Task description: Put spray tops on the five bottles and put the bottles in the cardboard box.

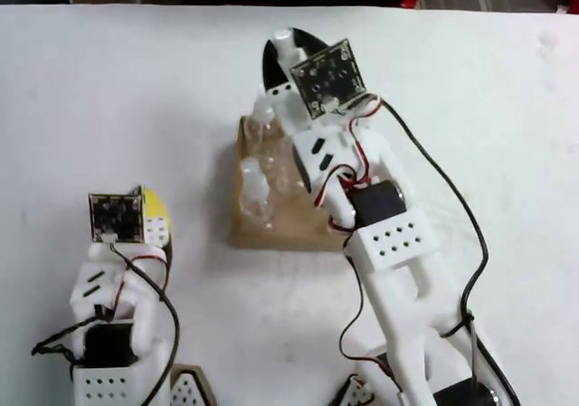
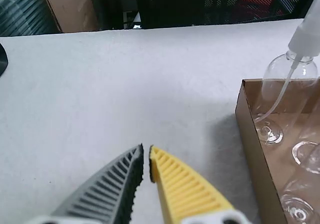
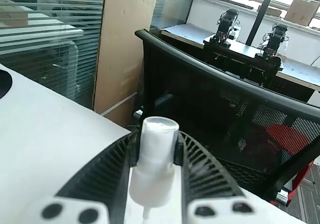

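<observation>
Two robot arms share one white table (image 1: 109,89): the left arm (image 1: 118,334) and the right arm (image 1: 398,270), each carrying one gripper, the left gripper (image 2: 146,156) and the right gripper (image 3: 156,134), two in all. Each gripper has two fingers, four altogether. One cardboard box (image 1: 280,236) stands on the table. At least three clear bottles (image 1: 255,196) can be counted inside it; the right arm covers part of the box, so the full number cannot be told. One spray top (image 3: 152,179) sits in the right gripper and two more cap bottles in the box, three in all. Two square camera boards (image 1: 327,76) ride the arms, one on each.
</observation>
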`<state>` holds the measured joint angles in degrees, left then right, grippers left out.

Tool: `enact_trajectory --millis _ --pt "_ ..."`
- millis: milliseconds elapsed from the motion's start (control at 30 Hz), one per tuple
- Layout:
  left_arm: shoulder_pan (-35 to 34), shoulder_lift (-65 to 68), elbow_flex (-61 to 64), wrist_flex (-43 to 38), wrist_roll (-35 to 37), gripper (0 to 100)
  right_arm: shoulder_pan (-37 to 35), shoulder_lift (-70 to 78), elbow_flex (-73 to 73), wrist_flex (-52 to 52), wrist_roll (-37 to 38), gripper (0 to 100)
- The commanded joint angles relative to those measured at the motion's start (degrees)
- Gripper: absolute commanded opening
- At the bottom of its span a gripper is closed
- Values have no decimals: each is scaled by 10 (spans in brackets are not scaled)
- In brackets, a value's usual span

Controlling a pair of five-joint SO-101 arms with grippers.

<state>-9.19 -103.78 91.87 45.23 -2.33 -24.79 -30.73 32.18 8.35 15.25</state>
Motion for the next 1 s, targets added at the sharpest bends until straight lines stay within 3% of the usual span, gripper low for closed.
enact_trajectory --millis 0,300,567,867,967 --pt "6 -6 -9 -15 -7 24 0 -22 15 -15 -4 16" --pt "6 -6 -9 -15 -7 24 1 -24 75 -25 -4 16" --pt "6 -6 -9 -15 -7 24 7 -25 212 -201 -4 16" --pt "6 -6 -9 -15 -7 24 7 -25 304 -284 -8 16" --pt "6 -6 -9 -15 -7 24 10 -25 325 -317 -47 16"
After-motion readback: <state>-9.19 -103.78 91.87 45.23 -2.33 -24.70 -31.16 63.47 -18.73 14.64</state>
